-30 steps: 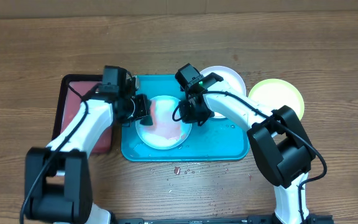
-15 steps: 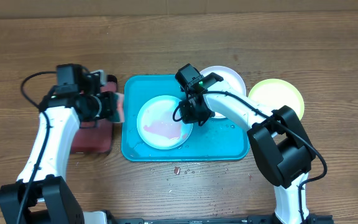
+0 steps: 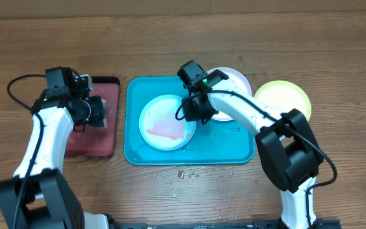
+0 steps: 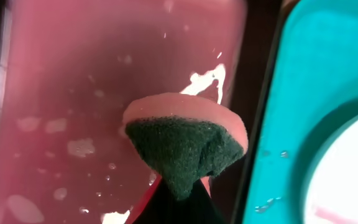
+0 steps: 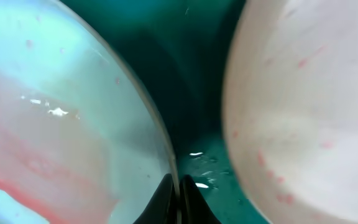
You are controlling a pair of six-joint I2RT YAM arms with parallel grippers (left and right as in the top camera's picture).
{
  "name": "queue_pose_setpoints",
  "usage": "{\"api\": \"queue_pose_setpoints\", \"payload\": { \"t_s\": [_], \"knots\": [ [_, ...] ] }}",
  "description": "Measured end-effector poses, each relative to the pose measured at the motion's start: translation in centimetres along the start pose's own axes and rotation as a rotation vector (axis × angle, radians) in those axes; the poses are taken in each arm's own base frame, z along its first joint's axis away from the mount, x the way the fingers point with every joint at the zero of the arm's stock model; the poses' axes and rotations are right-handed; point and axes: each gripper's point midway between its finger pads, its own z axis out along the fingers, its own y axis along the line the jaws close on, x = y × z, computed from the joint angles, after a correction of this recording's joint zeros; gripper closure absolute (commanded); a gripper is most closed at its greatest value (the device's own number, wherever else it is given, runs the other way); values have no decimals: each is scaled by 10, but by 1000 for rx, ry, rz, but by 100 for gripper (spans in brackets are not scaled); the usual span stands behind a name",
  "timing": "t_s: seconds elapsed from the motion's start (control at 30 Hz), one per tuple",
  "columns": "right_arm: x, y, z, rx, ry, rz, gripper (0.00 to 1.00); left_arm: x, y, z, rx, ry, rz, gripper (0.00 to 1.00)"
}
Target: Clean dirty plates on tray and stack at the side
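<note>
The light-blue-rimmed plate (image 3: 166, 123) lies in the turquoise tray (image 3: 132, 154), its centre smeared red. My right gripper (image 3: 193, 113) is shut on its right rim, as the right wrist view (image 5: 178, 190) shows, with the plate (image 5: 61, 112) at left. The white plate (image 3: 232, 84) rests at the tray's back right corner and carries red specks (image 5: 303, 93). The yellow-green plate (image 3: 284, 100) lies on the table to the right. My left gripper (image 3: 94, 109) is shut on a pink sponge with a dark green pad (image 4: 185, 146) over the pinkish tray (image 4: 73, 93).
The black-rimmed pinkish tray (image 3: 107, 147) sits left of the turquoise tray and holds wet foam spots. Small drops and a red speck (image 3: 180, 173) lie on the wooden table in front of the turquoise tray.
My left arm has carried the sponge left, off the light-blue plate to above the pinkish tray. My right gripper has stayed on the plate's rim.
</note>
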Motion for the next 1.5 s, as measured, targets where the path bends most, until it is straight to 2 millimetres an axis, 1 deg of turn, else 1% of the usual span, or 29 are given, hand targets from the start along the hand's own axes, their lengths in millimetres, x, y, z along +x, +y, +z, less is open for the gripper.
{"api": "queue_pose_setpoints", "payload": {
  "t_s": [0.03, 0.13, 0.2, 0.3, 0.33, 0.37, 0.47, 0.5, 0.7, 0.93, 1.13, 1.2, 1.37, 1.5],
  "knots": [
    [-4, -2, -7, 18, -26, -2, 96, 3, 1, 6, -2, 19, 4, 96],
    [-17, -10, -36, 82, -123, -7, 96, 11, 4, 21, -6, 67, 8, 94],
    [-24, -16, -57, 125, -185, -8, 96, 14, 6, 29, -9, 90, 7, 89],
    [-32, -21, -89, 212, -285, -21, 96, 17, 7, 38, -9, 107, 11, 67],
    [-33, -22, -95, 241, -307, -27, 96, 18, 8, 40, -10, 112, 14, 58],
    [-34, -22, -102, 283, -336, -38, 96, 19, 8, 41, -11, 116, 18, 53],
    [-33, -19, -112, 378, -387, -75, 96, 19, 8, 42, -12, 119, 24, 41],
    [-32, -15, -114, 404, -404, -90, 96, 19, 8, 42, -12, 119, 24, 38],
    [-28, 6, -131, 546, -511, -174, 96, 19, 8, 42, -12, 119, 23, 32],
    [-30, 25, -165, 716, -700, -210, 96, 19, 8, 42, -12, 119, 23, 29],
    [-32, 29, -192, 837, -825, -192, 96, 19, 8, 42, -12, 119, 23, 28],
    [-33, 29, -198, 863, -849, -184, 96, 19, 8, 42, -12, 119, 23, 28],
    [-34, 26, -208, 913, -885, -166, 96, 19, 8, 42, -12, 119, 23, 28],
    [-35, 25, -212, 927, -902, -155, 96, 19, 8, 42, -12, 119, 23, 27]
  ]
}}
